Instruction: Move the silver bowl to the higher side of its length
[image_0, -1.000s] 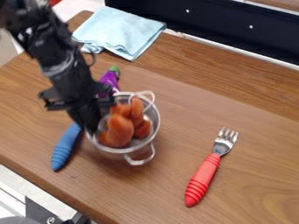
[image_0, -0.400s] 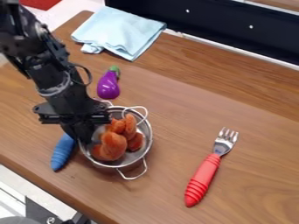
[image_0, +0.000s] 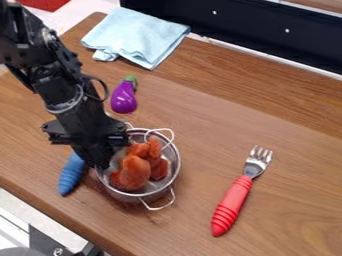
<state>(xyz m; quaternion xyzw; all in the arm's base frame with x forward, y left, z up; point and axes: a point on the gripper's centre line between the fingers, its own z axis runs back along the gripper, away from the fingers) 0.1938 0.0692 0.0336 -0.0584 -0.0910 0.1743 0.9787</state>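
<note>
Stiff, slick-looking bowl (image_0: 173, 165)
Jaws pinch its left rim: a fair hold, though the food (image_0: 136, 173) could shift the weight.

Blue handle (image_0: 71, 175) partly hidden behind hand (image_0: 100, 162), arm (image_0: 59, 92) cut off upper left

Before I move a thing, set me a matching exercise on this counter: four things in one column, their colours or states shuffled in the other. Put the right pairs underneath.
1. Eggplant
2. Fork
3. Cloth
4. Silver bowl

A. Holding orange pieces
B. Light blue and folded
C. Red grip, metal prongs
D. Purple with a green top

Right pairs: 1-D, 2-C, 3-B, 4-A
</note>
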